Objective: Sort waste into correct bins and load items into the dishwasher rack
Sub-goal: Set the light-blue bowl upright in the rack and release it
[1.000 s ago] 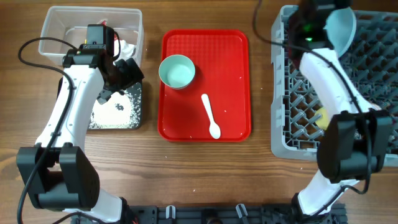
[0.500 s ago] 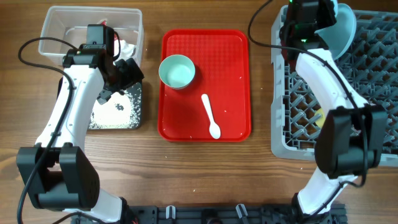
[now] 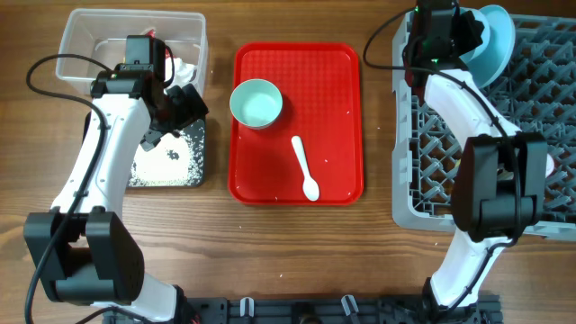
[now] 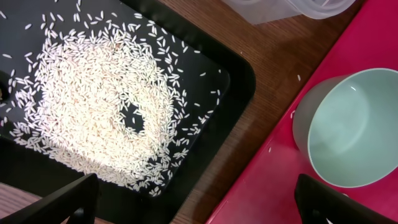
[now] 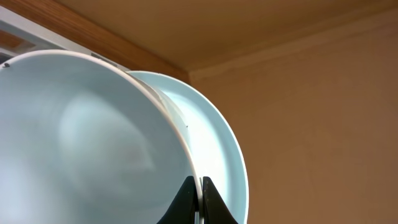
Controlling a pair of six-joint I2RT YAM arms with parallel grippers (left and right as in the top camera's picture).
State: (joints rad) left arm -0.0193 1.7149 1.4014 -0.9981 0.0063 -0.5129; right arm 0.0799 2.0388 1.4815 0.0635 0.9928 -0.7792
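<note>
Clear-up about half done: the right tool (image 5: pixel 199 198) is clamped on the rim of a pale bowl (image 5: pixel 93 137), held on edge against the light blue plate (image 5: pixel 221 155) just behind it, over the dishwasher rack (image 3: pixel 423 180). The left tool (image 4: pixel 193 208), fingers wide apart and empty, hangs over the black tray (image 4: pixel 239 81) of rice grains (image 4: pixel 93 106). Beyond it, the clear tub (image 3: pixel 65 45) holds a crumpled tissue (image 3: pixel 186 70). To its right, a second bowl (image 4: pixel 354 127) and the white spoon (image 3: pixel 304 168) wait on the red tray (image 3: pixel 333 90).

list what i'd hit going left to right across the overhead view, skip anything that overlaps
black tray → mint bowl → white spoon → dishwasher rack
</note>
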